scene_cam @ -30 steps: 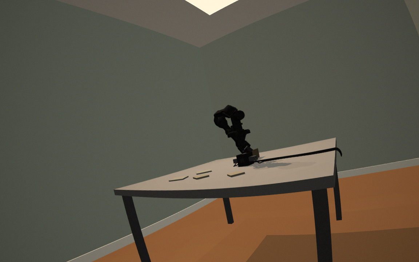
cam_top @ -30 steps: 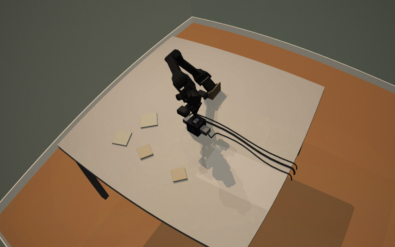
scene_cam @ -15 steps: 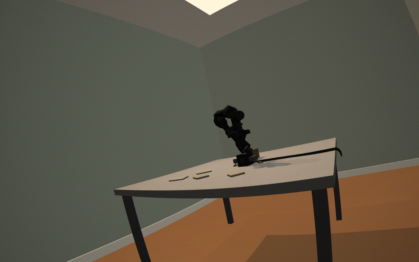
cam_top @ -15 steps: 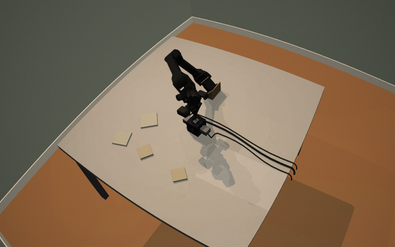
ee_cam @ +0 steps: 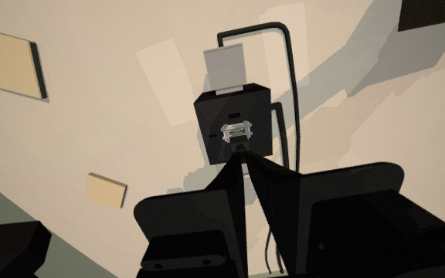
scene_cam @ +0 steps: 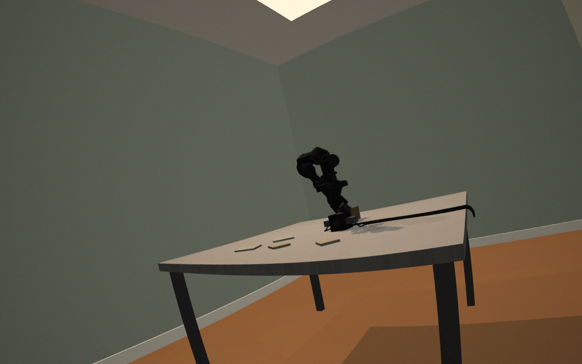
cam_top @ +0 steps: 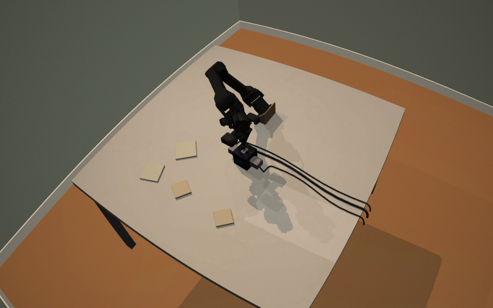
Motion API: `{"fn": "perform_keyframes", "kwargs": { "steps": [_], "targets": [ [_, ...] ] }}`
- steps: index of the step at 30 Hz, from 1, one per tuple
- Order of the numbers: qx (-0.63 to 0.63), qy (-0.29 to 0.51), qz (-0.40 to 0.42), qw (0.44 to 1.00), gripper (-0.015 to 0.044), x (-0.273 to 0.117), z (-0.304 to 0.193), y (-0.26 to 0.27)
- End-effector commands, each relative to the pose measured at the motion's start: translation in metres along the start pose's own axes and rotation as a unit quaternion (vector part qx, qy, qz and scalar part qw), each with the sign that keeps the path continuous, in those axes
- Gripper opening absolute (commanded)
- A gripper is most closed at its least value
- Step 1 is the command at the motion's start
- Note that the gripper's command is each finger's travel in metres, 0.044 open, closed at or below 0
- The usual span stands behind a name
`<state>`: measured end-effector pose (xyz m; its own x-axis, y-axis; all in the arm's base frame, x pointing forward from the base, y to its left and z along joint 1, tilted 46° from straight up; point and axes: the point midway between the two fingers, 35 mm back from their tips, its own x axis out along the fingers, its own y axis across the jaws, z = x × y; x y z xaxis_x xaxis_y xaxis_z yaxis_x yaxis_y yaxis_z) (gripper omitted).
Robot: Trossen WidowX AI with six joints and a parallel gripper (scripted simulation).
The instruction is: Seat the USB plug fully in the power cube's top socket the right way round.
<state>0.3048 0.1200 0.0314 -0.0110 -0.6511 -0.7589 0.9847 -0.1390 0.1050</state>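
The black power cube [cam_top: 242,161] [scene_cam: 337,222] [ee_cam: 212,116] stands on the table. The socket [ee_cam: 249,130] on its top shows a pale metal outline in the wrist view. My gripper [cam_top: 243,144] [ee_cam: 242,157] is over the cube's top, pointing down, its fingertips close together and shut on the USB plug. The dark end of the USB plug [ee_cam: 239,140] shows just beyond the fingertips, at the near side of the socket outline. The fingers hide most of the plug. I cannot tell how deep it sits or which way round it is.
Grey side plugs [cam_top: 256,162] [ee_cam: 225,67] stick out of the cube. Black cables [cam_top: 309,176] [scene_cam: 413,215] [ee_cam: 295,96] run over the table edge. Several flat pale tiles [cam_top: 185,149] [ee_cam: 10,62] lie apart from the cube. A brown board [cam_top: 267,114] [ee_cam: 431,15] stands near the arm.
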Motion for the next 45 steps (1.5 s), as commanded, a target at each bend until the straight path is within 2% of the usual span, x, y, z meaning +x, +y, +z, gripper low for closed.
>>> {"fn": "perform_keyframes", "kwargs": {
  "steps": [1, 45],
  "targets": [
    [-0.002, 0.002, -0.001, 1.000, 0.0000, 0.0008, -0.0003, -0.0003],
    [-0.002, 0.002, -0.001, 1.000, 0.0000, 0.0060, 0.0002, -0.0003]
  ]
}}
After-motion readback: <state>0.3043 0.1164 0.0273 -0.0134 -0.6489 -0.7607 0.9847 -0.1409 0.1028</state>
